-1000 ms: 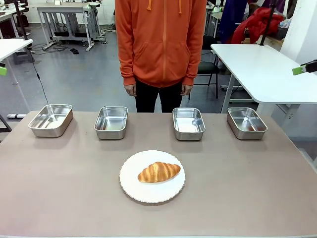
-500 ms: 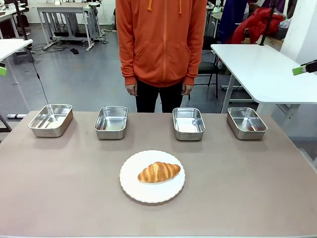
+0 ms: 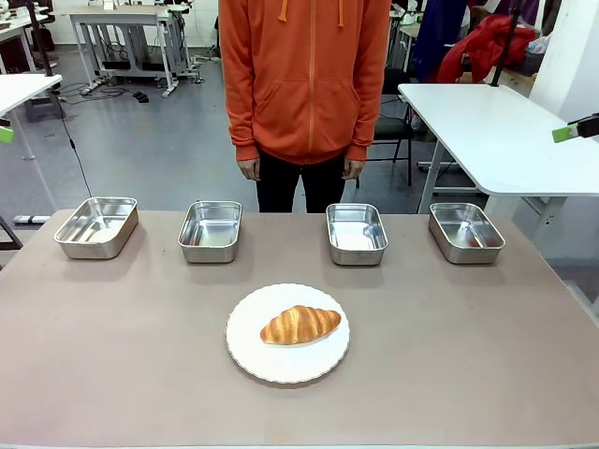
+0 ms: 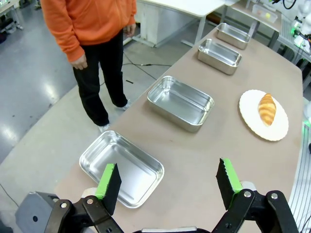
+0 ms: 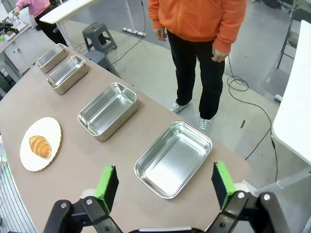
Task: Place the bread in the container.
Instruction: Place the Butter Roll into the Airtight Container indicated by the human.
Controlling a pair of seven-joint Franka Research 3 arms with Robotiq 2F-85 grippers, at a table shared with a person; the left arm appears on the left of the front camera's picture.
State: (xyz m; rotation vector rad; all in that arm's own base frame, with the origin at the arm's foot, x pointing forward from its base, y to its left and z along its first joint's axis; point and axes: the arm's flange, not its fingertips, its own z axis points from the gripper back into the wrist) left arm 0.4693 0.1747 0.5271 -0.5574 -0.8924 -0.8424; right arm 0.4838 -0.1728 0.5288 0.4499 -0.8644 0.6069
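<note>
The bread, a golden-brown croissant [image 3: 299,325], lies on a round white plate [image 3: 253,355] at the middle of the table; it also appears in the left wrist view [image 4: 267,108] and the right wrist view [image 5: 40,146]. Four alike steel containers stand empty in a row at the far side [image 3: 96,225] [image 3: 210,230] [image 3: 357,233] [image 3: 465,231]. My left gripper [image 4: 167,180] hangs open high above the leftmost pan [image 4: 121,168]. My right gripper [image 5: 163,184] hangs open high above the rightmost pan [image 5: 173,158]. Neither holds anything.
A person in an orange hoodie [image 3: 304,75] stands at the far edge, hands down at the sides. A white table [image 3: 496,131] stands behind on the right. Bare brown tabletop [image 3: 112,346] surrounds the plate.
</note>
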